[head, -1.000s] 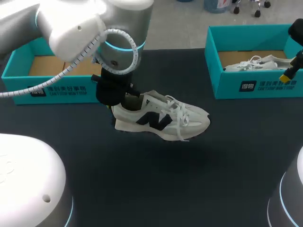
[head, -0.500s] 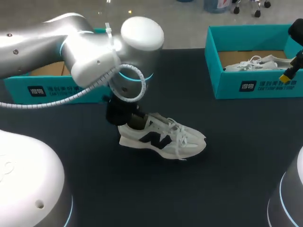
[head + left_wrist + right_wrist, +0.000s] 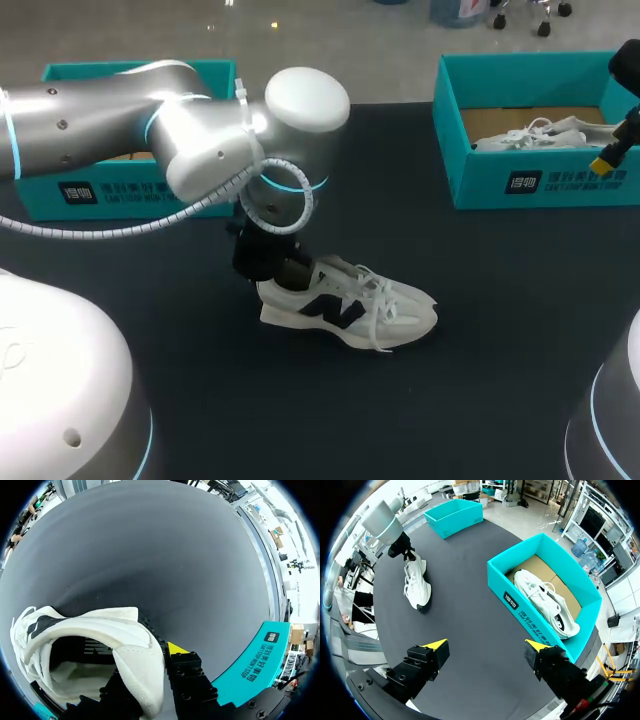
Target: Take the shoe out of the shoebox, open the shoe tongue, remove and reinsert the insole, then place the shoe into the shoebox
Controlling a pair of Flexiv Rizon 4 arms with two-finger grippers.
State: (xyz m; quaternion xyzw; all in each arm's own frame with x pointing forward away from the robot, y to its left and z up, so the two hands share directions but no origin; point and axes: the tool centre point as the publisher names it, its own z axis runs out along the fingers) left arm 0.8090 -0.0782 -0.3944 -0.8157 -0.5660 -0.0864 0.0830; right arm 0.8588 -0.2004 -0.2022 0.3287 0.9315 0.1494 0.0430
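A white shoe [image 3: 350,305] with a dark side mark sits sole down on the dark table [image 3: 480,330], toe pointing right. My left gripper [image 3: 266,263] is shut on its heel collar. In the left wrist view the padded white heel [image 3: 134,652] is pinched between the fingers [image 3: 186,669], one inside the shoe and one outside. My right gripper [image 3: 485,646] hangs open and empty high over the table's right side, far from the shoe [image 3: 416,582]. The teal shoebox [image 3: 95,185] at the back left stands partly behind my left arm.
A second teal shoebox [image 3: 520,180] at the back right holds another white shoe [image 3: 540,133]; the right wrist view shows this box [image 3: 520,587] and its shoe [image 3: 545,602] just ahead of the right gripper. Bare tabletop lies in front of the held shoe.
My left arm brought the shoe down from the air and a little toward the front, setting it on the table. The grip on the heel is unchanged. The right arm has not moved.
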